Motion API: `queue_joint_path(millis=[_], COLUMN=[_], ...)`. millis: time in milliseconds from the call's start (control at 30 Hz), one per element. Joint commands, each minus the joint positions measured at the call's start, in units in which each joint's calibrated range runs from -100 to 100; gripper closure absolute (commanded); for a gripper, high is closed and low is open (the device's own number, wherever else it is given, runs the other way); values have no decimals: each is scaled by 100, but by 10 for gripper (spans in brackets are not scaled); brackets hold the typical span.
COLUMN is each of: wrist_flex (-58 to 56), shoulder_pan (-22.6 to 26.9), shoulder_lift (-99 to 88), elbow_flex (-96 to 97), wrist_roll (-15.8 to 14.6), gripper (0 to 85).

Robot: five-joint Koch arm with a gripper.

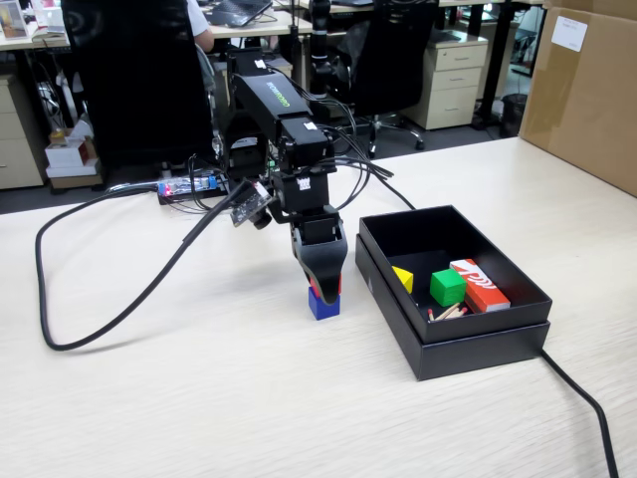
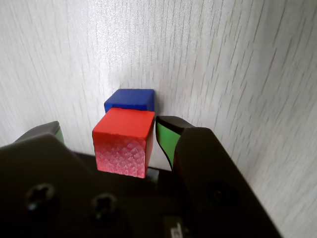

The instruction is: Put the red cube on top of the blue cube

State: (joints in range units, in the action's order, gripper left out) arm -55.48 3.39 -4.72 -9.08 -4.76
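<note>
Hovering low over the bench, the tool has the red cube between its jaws. The right jaw's green pad shows a thin gap beside the cube; the left jaw stands well clear of it, with a wide gap, so the cube is not gripped. The blue cube sits directly under the tool, and the red one looks to rest on or just above it, shifted toward the camera in the wrist view.

To do this step well, judged from here: line up the edges, open slowly and evenly, then lift straight up so neither jaw drags the top cube off.

Bench is pale wood grain, flat, bare round the stack. Right of the tool in the fixed view, a black box holds a green cube, a yellow piece and a red-and-white carton. Black cable loops left. Office chairs and drawers behind.
</note>
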Motion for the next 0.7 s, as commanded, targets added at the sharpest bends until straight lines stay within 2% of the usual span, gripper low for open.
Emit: queue_joint_path(millis=[0, 400, 667], wrist_flex=[-314, -901, -919], shoulder_pan=[24, 49, -34], shoulder_lift=[-658, -2046, -4903], elbow_flex=[-515, -397, 1117], wrist_roll=[10, 15, 44], gripper=[436, 399, 398])
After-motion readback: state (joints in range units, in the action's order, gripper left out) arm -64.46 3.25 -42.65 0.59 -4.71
